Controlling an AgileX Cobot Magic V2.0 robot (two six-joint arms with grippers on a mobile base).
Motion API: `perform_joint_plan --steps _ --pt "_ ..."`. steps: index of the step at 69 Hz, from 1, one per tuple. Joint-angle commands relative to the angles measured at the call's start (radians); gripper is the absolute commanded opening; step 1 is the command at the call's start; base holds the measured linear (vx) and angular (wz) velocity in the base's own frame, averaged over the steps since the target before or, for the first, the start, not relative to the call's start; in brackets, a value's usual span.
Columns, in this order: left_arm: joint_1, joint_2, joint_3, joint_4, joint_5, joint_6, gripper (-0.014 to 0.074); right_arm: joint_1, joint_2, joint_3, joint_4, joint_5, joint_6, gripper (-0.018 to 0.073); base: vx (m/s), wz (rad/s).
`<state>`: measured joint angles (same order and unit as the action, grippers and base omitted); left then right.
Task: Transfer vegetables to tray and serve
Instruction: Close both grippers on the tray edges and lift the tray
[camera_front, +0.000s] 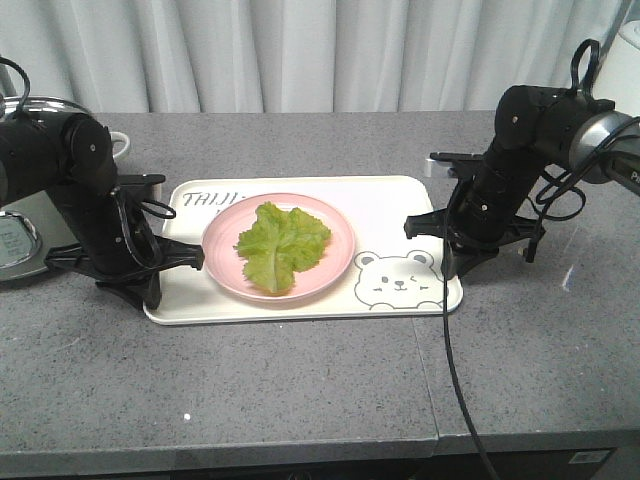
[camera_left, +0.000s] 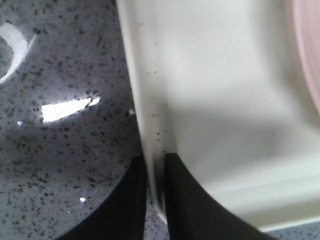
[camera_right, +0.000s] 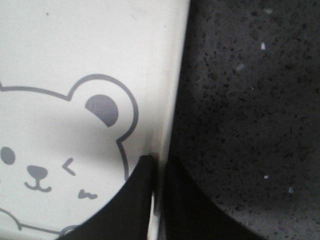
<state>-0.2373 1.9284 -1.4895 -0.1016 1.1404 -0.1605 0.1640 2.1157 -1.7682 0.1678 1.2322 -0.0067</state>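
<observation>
The green lettuce leaf (camera_front: 280, 243) lies on a round pink plate (camera_front: 335, 265), which stands on the cream tray (camera_front: 330, 302) with the bear drawing. My left gripper (camera_front: 152, 290) is shut on the tray's left rim; in the left wrist view the gripper (camera_left: 155, 167) has one finger on each side of the rim (camera_left: 145, 110). My right gripper (camera_front: 447, 272) is shut on the tray's right rim; in the right wrist view the gripper (camera_right: 159, 167) pinches the rim (camera_right: 172, 90) beside the bear. The tray rests flat on the grey counter.
A silver appliance (camera_front: 20, 235) stands at the far left behind my left arm. A white object (camera_front: 625, 50) is at the back right. A seam in the counter (camera_front: 425, 380) runs toward the front edge. Curtains hang behind.
</observation>
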Motion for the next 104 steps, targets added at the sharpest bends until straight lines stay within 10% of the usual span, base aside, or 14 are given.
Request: perform_joint_plan --steps 1,104 --pt "-0.017 -0.021 0.003 -0.061 -0.025 0.033 -0.0008 -0.003 -0.067 -0.022 -0.007 0.046 -0.038 -0.0006 0.00 0.00" --pt "-0.017 -0.352 0.002 -0.137 -0.130 0.060 -0.0008 -0.005 -0.349 -0.022 -0.009 0.041 -0.047 -0.0004 0.00 0.00"
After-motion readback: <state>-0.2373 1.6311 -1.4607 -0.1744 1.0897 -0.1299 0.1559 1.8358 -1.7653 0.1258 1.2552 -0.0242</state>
